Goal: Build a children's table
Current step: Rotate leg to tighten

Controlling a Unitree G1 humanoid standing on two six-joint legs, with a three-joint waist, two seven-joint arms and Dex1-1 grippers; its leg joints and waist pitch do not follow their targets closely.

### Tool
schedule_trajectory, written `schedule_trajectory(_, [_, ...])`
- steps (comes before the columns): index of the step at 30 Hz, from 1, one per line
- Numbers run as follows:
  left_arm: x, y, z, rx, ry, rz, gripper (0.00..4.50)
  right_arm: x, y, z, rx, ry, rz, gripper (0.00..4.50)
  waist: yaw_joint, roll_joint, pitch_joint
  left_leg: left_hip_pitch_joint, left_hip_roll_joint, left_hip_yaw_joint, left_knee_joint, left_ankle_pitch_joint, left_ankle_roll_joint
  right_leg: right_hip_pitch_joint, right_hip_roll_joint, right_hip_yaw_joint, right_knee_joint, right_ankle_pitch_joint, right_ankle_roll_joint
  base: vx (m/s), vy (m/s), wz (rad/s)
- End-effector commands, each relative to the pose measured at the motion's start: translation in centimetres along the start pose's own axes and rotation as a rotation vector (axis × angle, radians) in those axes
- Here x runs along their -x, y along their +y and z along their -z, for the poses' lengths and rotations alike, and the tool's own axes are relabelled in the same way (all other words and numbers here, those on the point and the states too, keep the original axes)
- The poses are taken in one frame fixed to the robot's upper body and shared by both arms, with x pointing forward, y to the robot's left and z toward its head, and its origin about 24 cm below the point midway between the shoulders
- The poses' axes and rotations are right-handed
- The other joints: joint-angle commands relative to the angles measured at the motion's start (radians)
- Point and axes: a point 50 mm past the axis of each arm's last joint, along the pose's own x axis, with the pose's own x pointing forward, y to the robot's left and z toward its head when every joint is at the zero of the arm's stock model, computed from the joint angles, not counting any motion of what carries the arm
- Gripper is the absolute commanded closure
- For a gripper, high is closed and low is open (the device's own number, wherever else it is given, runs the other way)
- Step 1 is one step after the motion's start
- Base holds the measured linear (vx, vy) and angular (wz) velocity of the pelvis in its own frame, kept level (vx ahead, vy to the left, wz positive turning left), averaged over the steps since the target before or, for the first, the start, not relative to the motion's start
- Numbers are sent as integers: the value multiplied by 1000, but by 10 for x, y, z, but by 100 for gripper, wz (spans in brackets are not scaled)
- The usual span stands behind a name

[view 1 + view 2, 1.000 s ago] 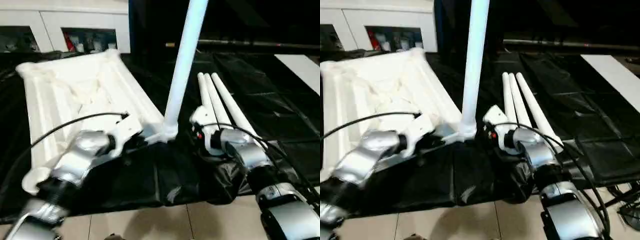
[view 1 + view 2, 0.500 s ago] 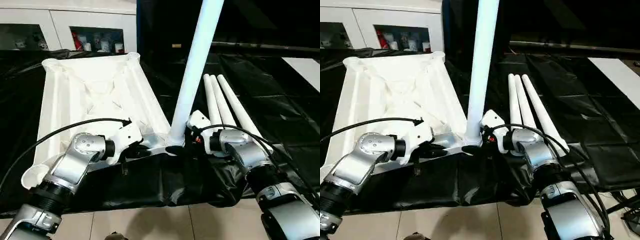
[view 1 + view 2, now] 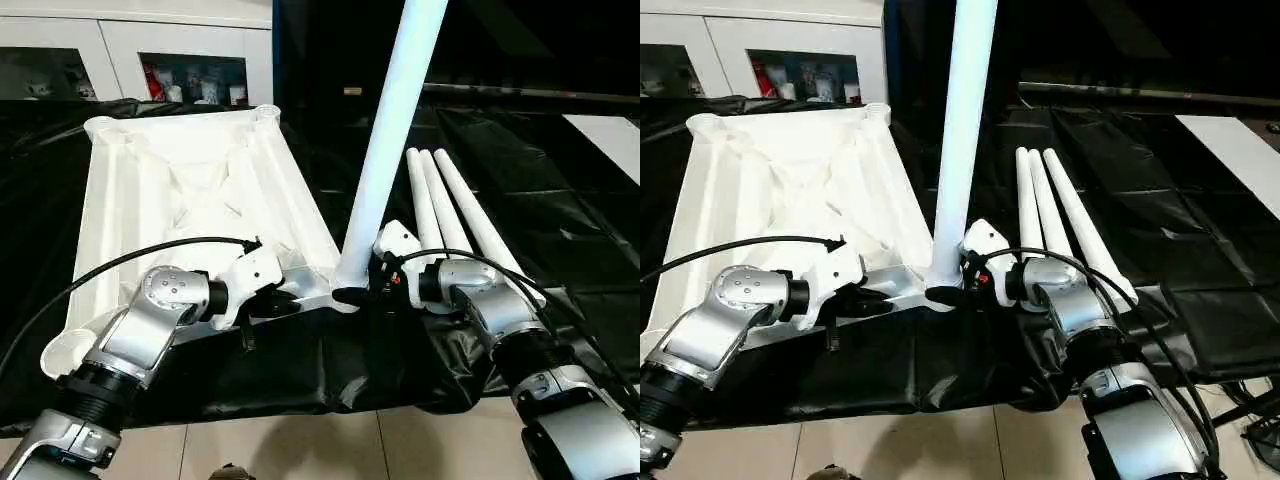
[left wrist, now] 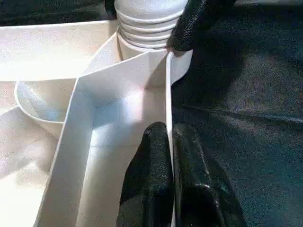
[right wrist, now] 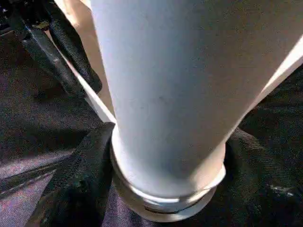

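The white tabletop (image 3: 190, 180) lies underside up on the black cloth. One white leg (image 3: 390, 130) stands upright, leaning slightly, in its near right corner socket. My left gripper (image 3: 290, 300) is shut on the tabletop's thin near rim wall, and the left wrist view shows its fingers (image 4: 151, 156) pinching that wall. My right gripper (image 3: 365, 285) is closed around the leg's ribbed base. One of its fingers (image 5: 75, 184) presses the collar, and the same finger (image 4: 196, 23) shows in the left wrist view. Three more legs (image 3: 445, 200) lie side by side to the right.
The black cloth-covered work table (image 3: 560, 180) stretches right and back. White cabinets (image 3: 120, 40) stand behind it, and a white board (image 3: 610, 130) lies at the far right. The tiled floor (image 3: 300, 450) begins at the table's front edge. A black cable (image 3: 130, 258) arches over my left forearm.
The camera settled after shifting. My right gripper's fingers have drawn in around the base of the upright leg. The left gripper keeps its hold on the rim.
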Motion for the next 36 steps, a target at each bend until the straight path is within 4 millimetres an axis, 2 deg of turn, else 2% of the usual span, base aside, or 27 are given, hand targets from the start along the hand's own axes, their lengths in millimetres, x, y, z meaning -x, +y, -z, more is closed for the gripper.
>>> schedule_trajectory(1, [-6, -7, -4, -13, -27, 53, 450, -1, 0, -2, -4, -24, 8, 172, -1, 5, -64, 11, 24, 1, -64, -153, 29, 55, -61, 46, -62, -75, -230, 0, 0, 0])
schedule_trajectory(5, [-11, -4, -3, 11, -24, -15, 450, -6, 0, 6, -87, -43, 87, 173, -2, 6, -63, 10, 24, 0, -66, -160, 21, 54, -62, 47, -63, -89, -229, 0, 0, 0])
schedule_trajectory(6, [-16, 2, -4, 34, -23, -91, 450, -9, -1, 11, -124, -45, 149, 173, -6, 5, -63, 9, 24, 0, -66, -165, 15, 54, -61, 47, -63, -96, -225, 0, 0, 0])
schedule_trajectory(7, [-22, 7, -4, 65, -19, -175, 450, -12, -2, 16, -168, -47, 216, 173, -10, 4, -56, 11, 24, 1, -70, -193, 4, 49, -61, 48, -72, -148, -216, 0, 0, 0])
schedule_trajectory(9, [-31, 15, -3, 132, -1, -311, 450, -20, -3, 22, -248, -65, 348, 173, -7, 3, -59, 18, 23, -1, -69, -228, -13, 48, -66, 49, -79, -224, -200, 0, 0, 0])
schedule_trajectory(10, [-34, 16, -2, 154, 7, -342, 450, -22, -3, 23, -273, -77, 393, 173, -6, 4, -54, 22, 23, 0, -71, -251, -18, 42, -66, 50, -86, -271, -187, 0, 0, 0])
schedule_trajectory(12, [-46, 17, -5, 223, 14, -427, 450, -29, -6, 22, -393, -134, 561, 173, -6, 4, -54, 21, 22, -6, -75, -272, -31, 46, -69, 48, -91, -335, -161, 0, 0, 0])
schedule_trajectory(13, [-54, 16, -8, 253, 24, -473, 450, -34, -6, 22, -443, -154, 634, 173, -7, 4, -57, 20, 24, -6, -74, -267, -34, 44, -68, 49, -88, -322, -156, 0, 0, 0])
schedule_trajectory(14, [-54, 16, -8, 253, 24, -473, 450, -34, -6, 22, -443, -154, 634, 173, -7, 4, -57, 20, 24, -6, -74, -267, -34, 44, -68, 49, -88, -322, -156, 0, 0, 0])
schedule_trajectory(15, [-65, 12, -15, 282, 24, -511, 450, -43, -2, 20, -475, -160, 692, 173, -8, 5, -59, 19, 24, -4, -73, -254, -31, 43, -66, 50, -85, -276, -159, 0, 0, 0])
schedule_trajectory(21, [-83, 3, -28, 233, 27, -521, 450, -59, 5, 10, -446, -157, 696, 173, -1, 1, -63, 10, 17, -1, -67, -201, 7, 49, -61, 47, -81, -177, -149, 0, 0, 0])
schedule_trajectory(23, [-83, 5, -29, 217, 25, -532, 450, -63, 6, 7, -426, -162, 682, 173, 1, 3, -62, 10, 17, -1, -69, -206, 10, 48, -62, 46, -83, -186, -149, 0, 0, 0])
schedule_trajectory(25, [-80, 9, -29, 211, 21, -542, 450, -63, 6, 3, -425, -192, 662, 117, 1, 5, -59, 12, 17, -2, -72, -238, 6, 46, -63, 46, -88, -237, -140, 0, 0, 0])
schedule_trajectory(27, [-78, 11, -28, 201, 22, -550, 450, -63, 5, 0, -415, -210, 659, 97, -1, 6, -58, 11, 18, -3, -74, -264, 4, 44, -63, 46, -91, -267, -132, 0, 0, 0])
schedule_trajectory(30, [-74, 16, -28, 191, 18, -561, 450, -61, 3, -4, -367, -211, 646, 74, -23, 3, -61, -10, 17, -15, -81, -258, -6, 59, -64, 39, -89, -291, -113, 0, 0, 0])
schedule_trajectory(31, [-73, 17, -29, 186, 11, -566, 450, -59, 2, -6, -342, -210, 642, 74, -23, 4, -64, -7, 18, -15, -78, -242, -7, 59, -65, 39, -87, -273, -117, 0, 0, 0])
schedule_trajectory(32, [-72, 19, -29, 183, 5, -572, 450, -57, 1, -8, -323, -214, 632, 74, -22, 4, -65, 2, 19, -10, -73, -227, 4, 48, -63, 42, -89, -232, -134, 0, 0, 0])
schedule_trajectory(33, [-71, 21, -30, 175, -3, -578, 450, -54, 0, -10, -303, -221, 618, 74, -20, 1, -62, 5, 18, -6, -70, -214, 16, 47, -62, 44, -87, -202, -149, 0, 0, 0])
schedule_trajectory(36, [-66, 29, -34, 135, -33, -616, 450, -38, -2, -12, -241, -236, 592, 74, -9, 1, -63, 3, 17, -4, -68, -160, 39, 52, -58, 44, -81, -122, -156, 0, 0, 0])
